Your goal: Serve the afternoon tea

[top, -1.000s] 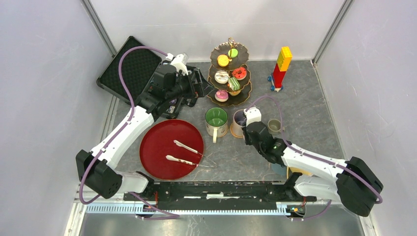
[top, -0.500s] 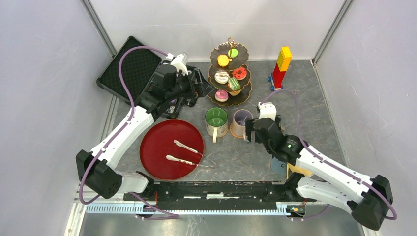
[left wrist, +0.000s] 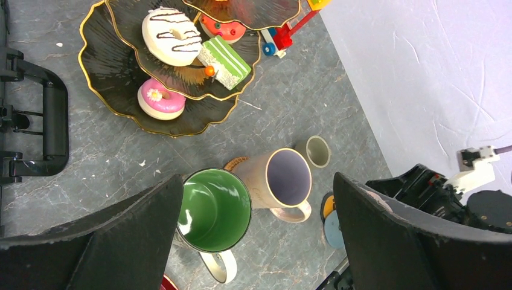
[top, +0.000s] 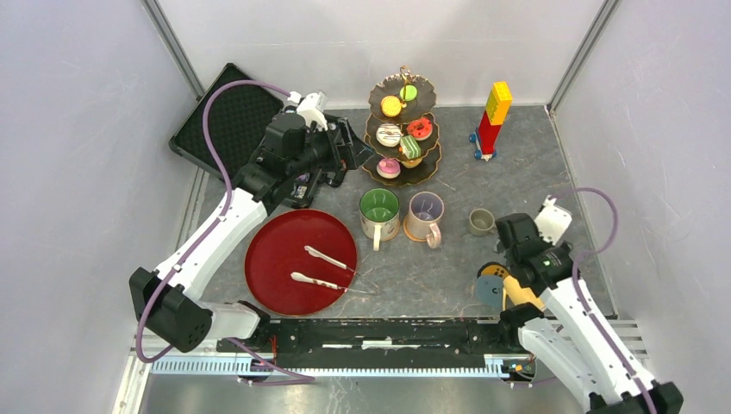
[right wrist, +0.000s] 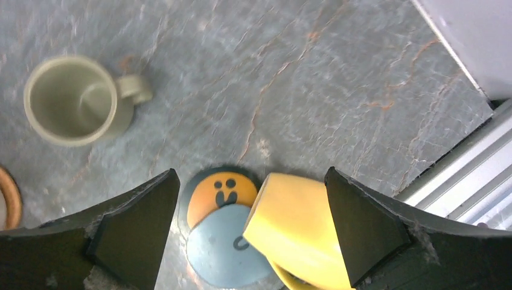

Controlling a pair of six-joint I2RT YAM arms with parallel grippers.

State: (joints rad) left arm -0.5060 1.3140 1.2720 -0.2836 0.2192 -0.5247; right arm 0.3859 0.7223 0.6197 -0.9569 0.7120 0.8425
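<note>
The three-tier stand point(top: 403, 129) holds donuts and cakes at the back; the left wrist view shows its rim point(left wrist: 99, 72), a white donut point(left wrist: 171, 36), a green cake point(left wrist: 224, 62) and a pink donut point(left wrist: 160, 99). In front stand the green-lined mug point(top: 379, 207) and the lilac mug point(top: 425, 210), which sits on a coaster. The small grey mug point(top: 480, 221) is to their right. My left gripper point(top: 353, 155) hovers open left of the stand. My right gripper point(right wrist: 250, 175) is open and empty above two overlapping coasters point(right wrist: 220, 251) and the yellow mug point(right wrist: 302, 229), which seems to lie on its side.
A round red tray point(top: 276, 250) with metal tongs point(top: 323, 269) lies near the front left. A red-and-yellow block tower point(top: 491, 119) stands at the back right. A black case point(top: 226, 121) lies at the back left. The metal rail runs just on the near side of the yellow mug.
My right gripper opened, let go of the lilac mug beside the green-lined one, and drew back to the right and near side over the coasters. The left arm barely moved.
</note>
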